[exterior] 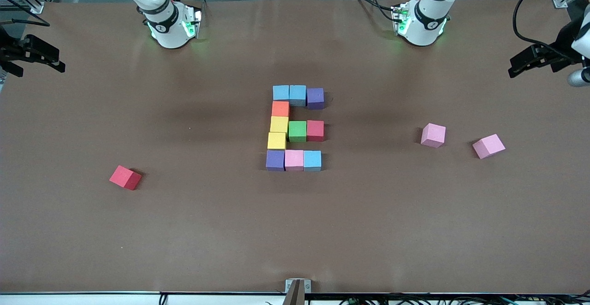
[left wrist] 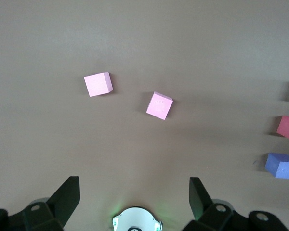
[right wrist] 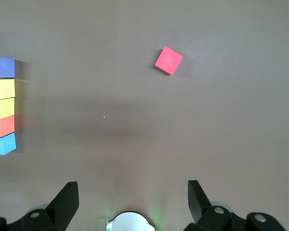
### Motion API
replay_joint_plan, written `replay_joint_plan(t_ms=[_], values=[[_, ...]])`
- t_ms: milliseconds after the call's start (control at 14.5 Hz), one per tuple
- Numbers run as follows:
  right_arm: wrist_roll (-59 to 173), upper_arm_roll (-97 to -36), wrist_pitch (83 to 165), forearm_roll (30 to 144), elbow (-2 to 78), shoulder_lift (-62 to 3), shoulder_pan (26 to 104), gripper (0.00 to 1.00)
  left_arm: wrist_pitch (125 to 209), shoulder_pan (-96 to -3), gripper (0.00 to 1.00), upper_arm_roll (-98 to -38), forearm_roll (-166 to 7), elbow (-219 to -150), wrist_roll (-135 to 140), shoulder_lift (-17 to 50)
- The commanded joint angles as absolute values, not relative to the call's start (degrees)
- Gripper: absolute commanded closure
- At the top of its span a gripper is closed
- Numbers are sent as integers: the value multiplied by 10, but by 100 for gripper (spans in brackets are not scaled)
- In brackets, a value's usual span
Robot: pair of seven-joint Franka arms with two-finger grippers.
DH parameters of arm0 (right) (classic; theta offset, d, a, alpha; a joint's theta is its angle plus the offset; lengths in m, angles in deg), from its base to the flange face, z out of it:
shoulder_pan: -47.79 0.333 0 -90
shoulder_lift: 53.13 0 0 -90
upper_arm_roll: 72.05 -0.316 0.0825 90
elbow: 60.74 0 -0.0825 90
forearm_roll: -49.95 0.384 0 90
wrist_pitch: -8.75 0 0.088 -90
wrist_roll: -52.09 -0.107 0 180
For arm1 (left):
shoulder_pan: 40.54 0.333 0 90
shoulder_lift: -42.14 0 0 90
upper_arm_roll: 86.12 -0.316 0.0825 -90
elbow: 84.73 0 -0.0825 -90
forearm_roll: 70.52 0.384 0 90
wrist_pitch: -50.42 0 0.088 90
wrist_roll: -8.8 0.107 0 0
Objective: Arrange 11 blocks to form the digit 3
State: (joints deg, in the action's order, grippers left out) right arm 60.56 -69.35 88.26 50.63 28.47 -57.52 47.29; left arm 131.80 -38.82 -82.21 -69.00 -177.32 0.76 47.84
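Blocks: 11-cube figure (exterior: 295, 128) mid-table, no readable labels or writing anywhere.
3 bars + column on the right arm's side. Strays: red cube (exterior: 125, 177) toward right arm's end, nearer cam; 2 pink cubes (exterior: 433, 135) (exterior: 488, 146) toward left arm's end, apart from each other. Left gripper (left wrist: 135, 195) fingers spread, empty, up at its table edge; right gripper (right wrist: 133, 192) same, empty. Left arm is moving, right arm waits. Nothing blocks the figure.

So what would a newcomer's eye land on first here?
The blocky figure of eleven coloured cubes at the table's middle. Then the strays: two pink blocks toward the left arm's end, one red block toward the right arm's end. The left arm is moving, the right arm waits, both at the edges, left tool and right tool open.
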Motion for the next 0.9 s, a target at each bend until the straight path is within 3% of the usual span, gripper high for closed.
replay_joint_plan(t_ms=[0,346,830], values=[[607,-696,883,505,298,-588,469,0,1344,-383,0,-813,-693,-1847,18,546],[607,-696,883,505,298,-588,470,0,1340,-387,0,-781,-689,-1844,8,551],[607,-696,883,506,298,-588,471,0,1334,-384,0,-785,-693,-1790,19,514]])
